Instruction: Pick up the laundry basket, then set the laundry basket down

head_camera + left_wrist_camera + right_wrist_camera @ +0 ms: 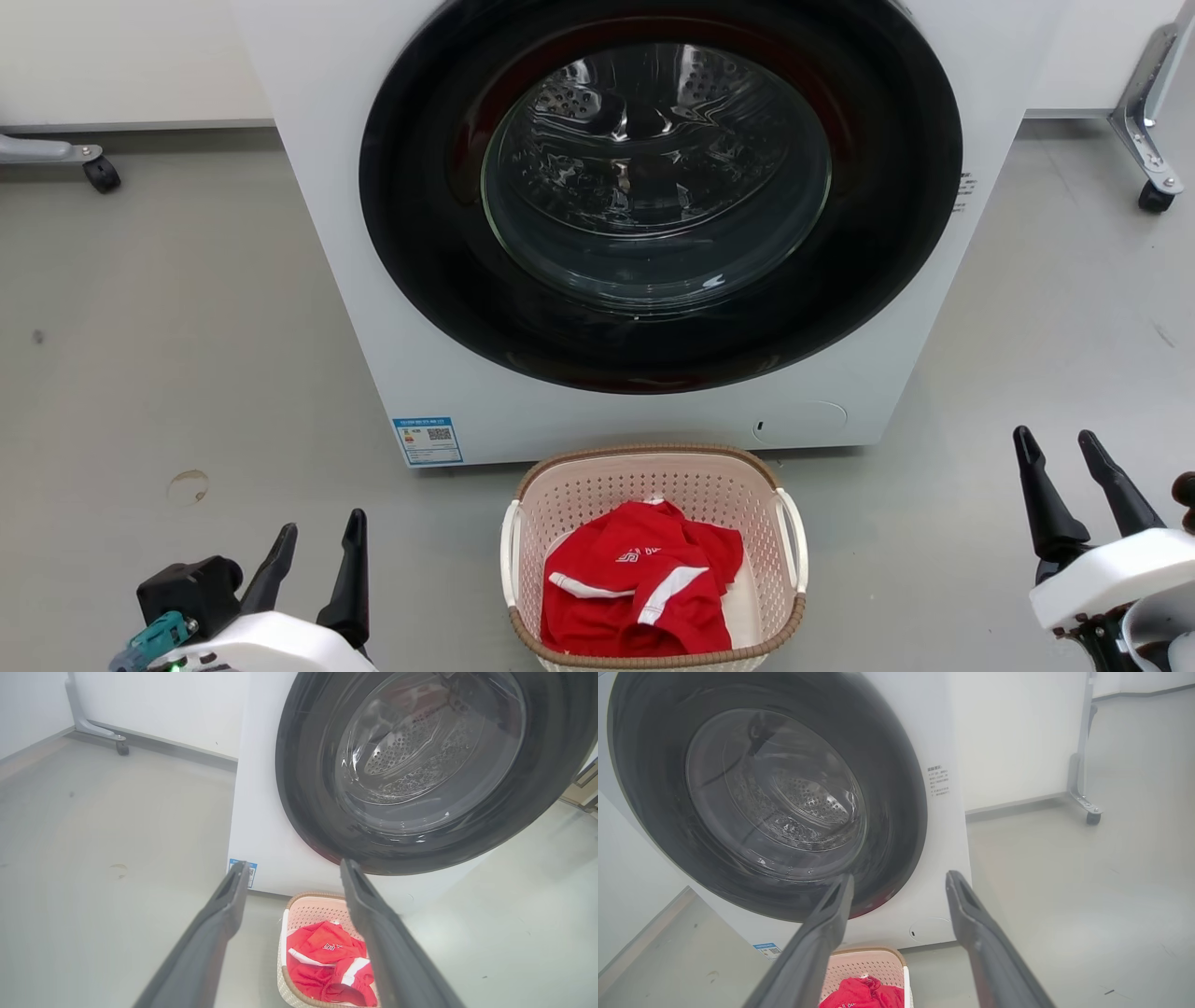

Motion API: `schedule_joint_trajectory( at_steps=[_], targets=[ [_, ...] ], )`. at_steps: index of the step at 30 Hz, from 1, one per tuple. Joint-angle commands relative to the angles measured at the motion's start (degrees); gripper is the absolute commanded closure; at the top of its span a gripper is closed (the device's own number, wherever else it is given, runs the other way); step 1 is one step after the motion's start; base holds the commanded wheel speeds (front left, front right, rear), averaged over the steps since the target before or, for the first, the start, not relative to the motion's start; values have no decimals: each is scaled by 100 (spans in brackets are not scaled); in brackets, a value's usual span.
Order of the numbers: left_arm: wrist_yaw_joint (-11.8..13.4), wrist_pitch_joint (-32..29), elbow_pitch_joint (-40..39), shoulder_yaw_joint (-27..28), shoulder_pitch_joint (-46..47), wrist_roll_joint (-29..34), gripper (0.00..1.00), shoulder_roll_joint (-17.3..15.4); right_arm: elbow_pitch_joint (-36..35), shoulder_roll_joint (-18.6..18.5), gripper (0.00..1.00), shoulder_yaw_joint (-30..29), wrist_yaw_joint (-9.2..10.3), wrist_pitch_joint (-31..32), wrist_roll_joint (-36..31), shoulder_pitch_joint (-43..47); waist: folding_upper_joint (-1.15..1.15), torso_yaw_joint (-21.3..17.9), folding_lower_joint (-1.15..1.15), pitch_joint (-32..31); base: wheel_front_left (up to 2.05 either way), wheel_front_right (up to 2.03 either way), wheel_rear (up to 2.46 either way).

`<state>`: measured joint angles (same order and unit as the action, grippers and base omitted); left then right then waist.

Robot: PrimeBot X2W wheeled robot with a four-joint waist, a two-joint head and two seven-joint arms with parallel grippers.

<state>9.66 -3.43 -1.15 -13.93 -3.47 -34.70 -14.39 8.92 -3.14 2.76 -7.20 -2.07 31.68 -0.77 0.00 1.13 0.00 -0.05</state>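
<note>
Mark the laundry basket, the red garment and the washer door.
laundry basket (644,450), head view, far brown rim.
red garment (639,588), head view, its middle.
washer door (653,177), head view, glass centre.

white front-load washer, dark round door, crumpled red shirt, grey floor

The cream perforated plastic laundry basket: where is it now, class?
Head view, bottom centre: the laundry basket stands on the grey floor directly before the white front-loading washing machine, holding a red garment.
</note>
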Motion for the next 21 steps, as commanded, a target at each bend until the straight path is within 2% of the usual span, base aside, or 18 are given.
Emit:
schedule_joint_trajectory(
  at_steps=[1, 21],
  targets=[
    [74, 78, -233, 122, 80, 194, 0, -143, -197, -172, 0, 100, -22, -90, -200, -234, 0, 0, 0, 7, 0, 0, 0],
    [391, 120, -585, -220, 35, 1217, 0, -468, -353, -254, 0, 300, -27, -245, -1331, -257, 0, -4, 0, 12, 0, 0, 0]
  ],
)
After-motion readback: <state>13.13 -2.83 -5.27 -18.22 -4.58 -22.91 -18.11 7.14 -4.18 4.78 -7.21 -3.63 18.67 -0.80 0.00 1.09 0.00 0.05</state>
